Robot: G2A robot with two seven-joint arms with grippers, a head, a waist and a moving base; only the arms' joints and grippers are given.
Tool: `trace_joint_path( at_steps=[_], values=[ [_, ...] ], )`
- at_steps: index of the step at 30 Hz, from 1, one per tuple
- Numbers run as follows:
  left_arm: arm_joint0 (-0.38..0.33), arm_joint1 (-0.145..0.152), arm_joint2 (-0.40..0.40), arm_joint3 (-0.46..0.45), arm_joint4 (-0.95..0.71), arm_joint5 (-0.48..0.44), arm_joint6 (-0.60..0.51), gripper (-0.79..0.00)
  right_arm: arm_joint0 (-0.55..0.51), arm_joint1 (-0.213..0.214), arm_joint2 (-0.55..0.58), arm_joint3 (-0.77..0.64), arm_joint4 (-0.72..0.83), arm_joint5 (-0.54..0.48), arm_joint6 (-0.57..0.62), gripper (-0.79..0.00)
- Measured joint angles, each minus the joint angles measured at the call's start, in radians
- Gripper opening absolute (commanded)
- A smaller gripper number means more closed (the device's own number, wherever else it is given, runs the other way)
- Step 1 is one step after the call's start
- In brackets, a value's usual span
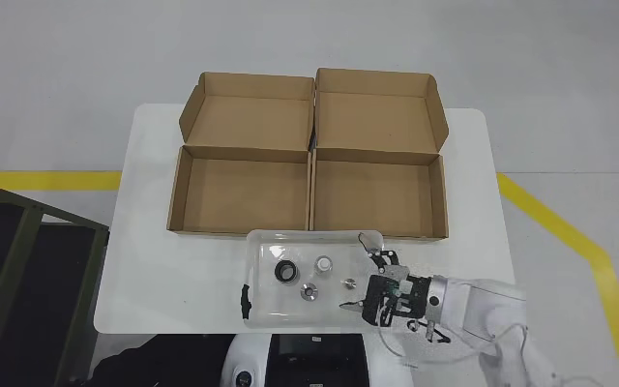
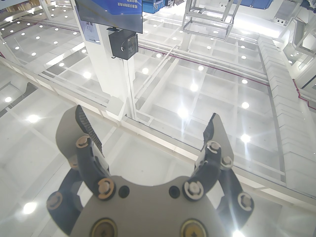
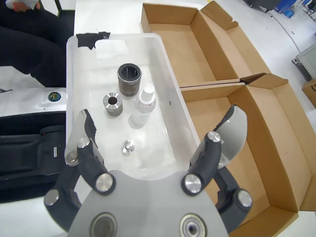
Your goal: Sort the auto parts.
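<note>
Released and empty, the right gripper (image 3: 159,112) is hovering at the clear bin's (image 3: 172,75) end. Inside it, the small metal knob (image 3: 128,146) is lying near an upright bottle (image 3: 144,108), which a wide descent is risking toppling.

We see a white table (image 1: 145,281) across the middle of the top view, on a grey floor (image 1: 290,39). A yellow tape line (image 1: 58,180) runs in from the left edge, and a second yellow line (image 1: 551,224) slants down toward the right edge. A dark green rack (image 1: 48,290) stands at the lower left, just beside the table. In the left wrist view we see a dark screen (image 2: 108,1) mounted on a white pillar (image 2: 108,80), with a black box (image 2: 123,44) hanging just under it. A metal frame (image 2: 209,13) stands well apart from the pillar, among round ceiling lights (image 2: 182,112).
</note>
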Motion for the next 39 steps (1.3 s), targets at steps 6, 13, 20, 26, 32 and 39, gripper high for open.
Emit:
trace_joint_path(
  at_steps=[6, 13, 20, 26, 32, 39],
  values=[
    [0.000, 0.000, 0.000, 0.000, 0.000, 0.000, 0.000, 0.000, 0.050, 0.010, -0.063, 0.017, 0.099, 0.000, 0.206, 0.000],
    [0.000, 0.000, 0.000, 0.000, 0.000, 0.000, 0.000, 0.000, 0.096, 0.017, -0.091, 0.031, 0.198, 0.020, 0.390, 0.000],
    [0.000, 0.000, 0.000, 0.000, 0.000, 0.000, 0.000, 0.000, 0.104, 0.023, -0.104, 0.009, 0.210, 0.055, 0.494, 0.000],
    [0.000, 0.000, 0.000, 0.000, 0.000, 0.000, 0.000, 0.000, 0.104, 0.023, -0.103, 0.009, 0.210, 0.054, 0.492, 0.000],
    [0.000, 0.000, 0.000, 0.000, 0.000, 0.000, 0.000, 0.000, 0.104, 0.023, -0.103, 0.009, 0.210, 0.054, 0.492, 0.000],
    [0.000, 0.000, 0.000, 0.000, 0.000, 0.000, 0.000, 0.000, 0.099, 0.028, -0.170, -0.030, 0.110, 0.080, 0.531, 0.000]
  ],
)
